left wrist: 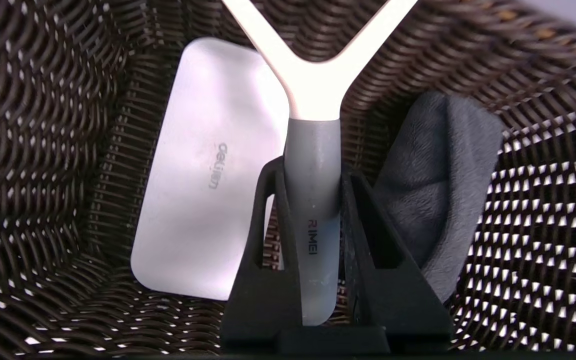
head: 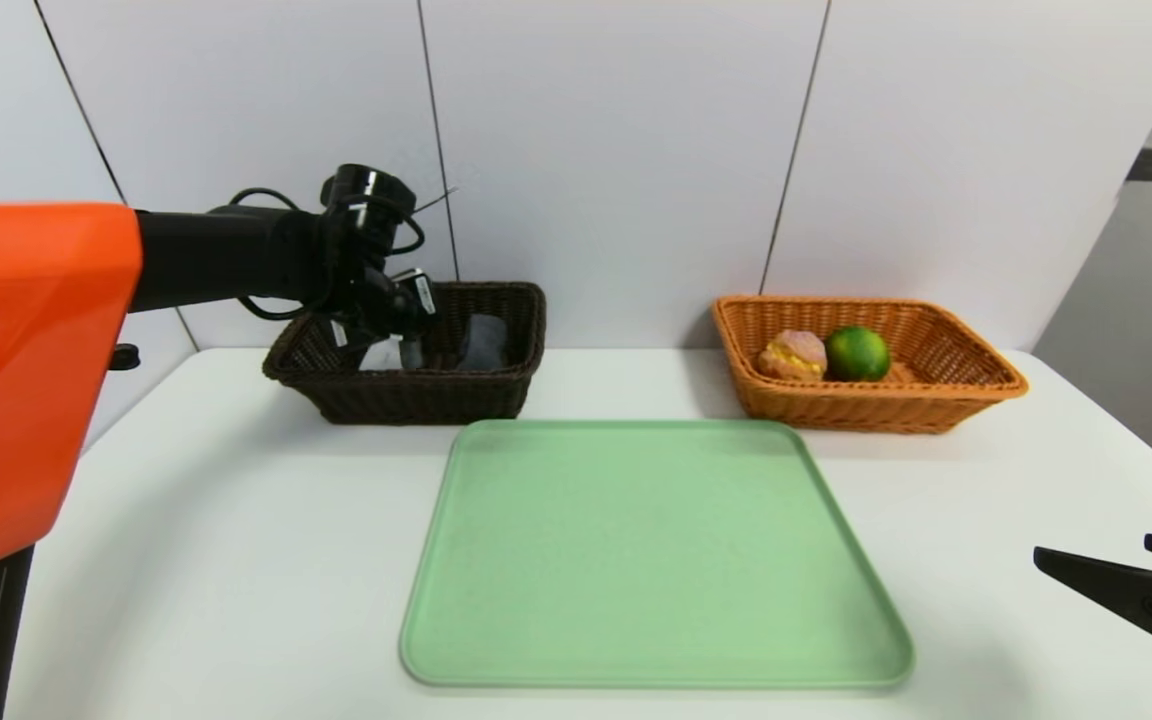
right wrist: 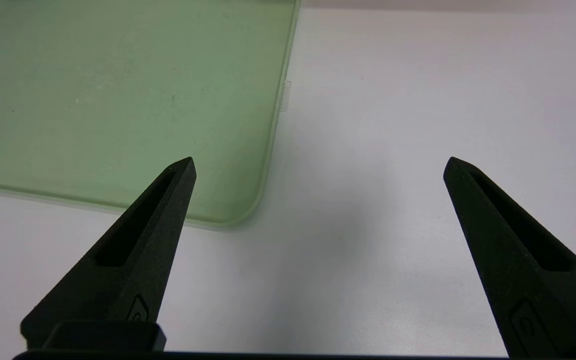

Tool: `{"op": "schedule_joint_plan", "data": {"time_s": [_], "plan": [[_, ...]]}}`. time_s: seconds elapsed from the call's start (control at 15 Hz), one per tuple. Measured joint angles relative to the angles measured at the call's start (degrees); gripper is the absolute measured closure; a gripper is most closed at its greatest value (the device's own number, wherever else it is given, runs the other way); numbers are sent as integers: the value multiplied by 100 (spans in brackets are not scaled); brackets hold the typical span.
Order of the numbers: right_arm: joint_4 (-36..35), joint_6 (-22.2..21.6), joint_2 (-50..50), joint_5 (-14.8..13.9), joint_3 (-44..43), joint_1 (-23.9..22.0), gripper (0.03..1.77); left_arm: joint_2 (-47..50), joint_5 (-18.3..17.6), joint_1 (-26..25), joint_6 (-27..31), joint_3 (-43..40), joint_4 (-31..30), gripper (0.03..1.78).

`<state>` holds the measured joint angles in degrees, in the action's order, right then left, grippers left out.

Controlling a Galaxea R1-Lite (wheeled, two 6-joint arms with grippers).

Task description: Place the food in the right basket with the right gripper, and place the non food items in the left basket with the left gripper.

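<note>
My left gripper (head: 401,338) reaches down inside the dark brown left basket (head: 406,398). In the left wrist view the left gripper (left wrist: 313,172) is shut on the grey handle of a tool with a white forked head (left wrist: 314,90). Beneath it in that basket (left wrist: 43,150) lie a flat white case (left wrist: 203,170) and a folded grey cloth (left wrist: 438,190); the cloth (head: 484,342) also shows from the head. The orange right basket (head: 866,412) holds a pink-and-yellow bun (head: 792,354) and a green lime (head: 857,353). My right gripper (head: 1096,550) (right wrist: 319,160) hovers open and empty over the table's near right.
A light green tray (head: 646,560) lies in the middle of the white table, with nothing on it; its corner (right wrist: 118,100) is beside the right gripper. Both baskets stand along the back by the white wall. The table's right edge runs close to the right gripper.
</note>
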<state>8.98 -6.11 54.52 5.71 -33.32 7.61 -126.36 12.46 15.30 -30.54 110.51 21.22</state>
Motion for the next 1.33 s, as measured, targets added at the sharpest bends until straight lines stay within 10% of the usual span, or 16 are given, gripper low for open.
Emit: {"op": "schedule_joint_plan", "data": {"time_s": [0.2,0.53,0.93,1.33], "plan": [[2,5,28,7,-9,10,9,-2,0,-1,-72,-87,0,153],[0,7,59,7,2,52,9,-2,0,-11,-102,-122,0,87],[2,11,99,-1,-268,51,9,461,143,11,41,73,-17,46],[-12,507,861,-9,-1585,62,9,2336,57,156,1554,-1258,-273,27]]}}
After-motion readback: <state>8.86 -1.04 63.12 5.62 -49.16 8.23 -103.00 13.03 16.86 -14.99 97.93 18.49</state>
